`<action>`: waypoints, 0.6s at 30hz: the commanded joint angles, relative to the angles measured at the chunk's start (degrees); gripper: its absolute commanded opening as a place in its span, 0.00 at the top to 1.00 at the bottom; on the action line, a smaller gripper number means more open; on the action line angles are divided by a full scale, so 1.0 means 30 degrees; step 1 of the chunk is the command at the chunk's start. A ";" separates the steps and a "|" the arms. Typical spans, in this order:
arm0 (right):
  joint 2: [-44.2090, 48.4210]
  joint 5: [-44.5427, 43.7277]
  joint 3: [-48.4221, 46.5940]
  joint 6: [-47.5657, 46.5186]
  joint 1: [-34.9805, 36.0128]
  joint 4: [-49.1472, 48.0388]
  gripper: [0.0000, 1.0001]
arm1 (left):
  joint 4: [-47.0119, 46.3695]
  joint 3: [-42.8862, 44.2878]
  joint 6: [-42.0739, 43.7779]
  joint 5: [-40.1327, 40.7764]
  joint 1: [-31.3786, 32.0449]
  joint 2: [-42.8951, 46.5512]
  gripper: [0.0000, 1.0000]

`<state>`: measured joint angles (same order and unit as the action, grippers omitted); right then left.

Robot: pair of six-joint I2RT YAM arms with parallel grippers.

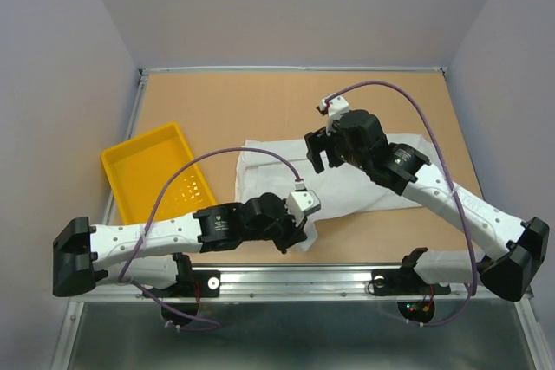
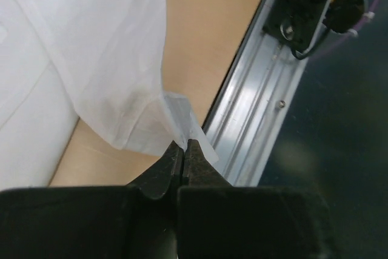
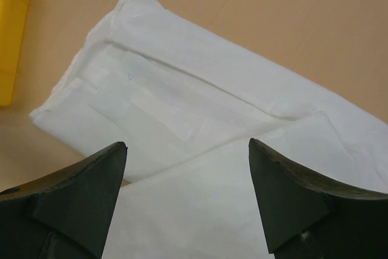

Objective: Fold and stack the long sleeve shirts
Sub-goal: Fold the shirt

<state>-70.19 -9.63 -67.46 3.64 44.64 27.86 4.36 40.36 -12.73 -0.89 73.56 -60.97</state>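
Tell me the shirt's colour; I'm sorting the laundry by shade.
Plain white, no pattern; the shirt shows best in the right wrist view.

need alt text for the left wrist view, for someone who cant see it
The left end effector is shut on a corner of the white shirt, seen close up. The thin fabric spreads up and left over the tan table, and a metal rail runs diagonally on the right.
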 commanded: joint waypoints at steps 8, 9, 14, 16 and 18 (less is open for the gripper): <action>0.0137 -0.4466 -0.0073 0.2008 -0.1811 -0.0350 0.14 | 0.0187 0.4591 0.2778 -0.6528 0.0820 -0.3404 1.00; -0.0009 -0.4582 0.0074 0.2155 -0.2279 -0.0350 0.14 | 0.0187 0.4855 0.2953 -0.6850 0.0967 -0.3697 1.00; -0.0565 -0.4642 0.0573 0.2975 -0.3512 -0.0379 0.14 | 0.0421 0.6203 0.3656 -0.8463 0.1788 -0.5309 1.00; -0.1295 -0.4671 0.0602 0.3267 -0.4096 -0.0379 0.14 | 0.0713 0.7020 0.4007 -0.8872 0.1964 -0.5719 1.00; -0.1999 -0.4701 0.0457 0.3590 -0.4943 -0.0379 0.16 | 0.1036 0.7841 0.4678 -0.9631 0.1994 -0.6189 1.00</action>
<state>-73.08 -22.09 -67.20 11.57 33.08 27.88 7.25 57.93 -3.14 -23.66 78.96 -78.98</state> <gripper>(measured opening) 0.856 0.044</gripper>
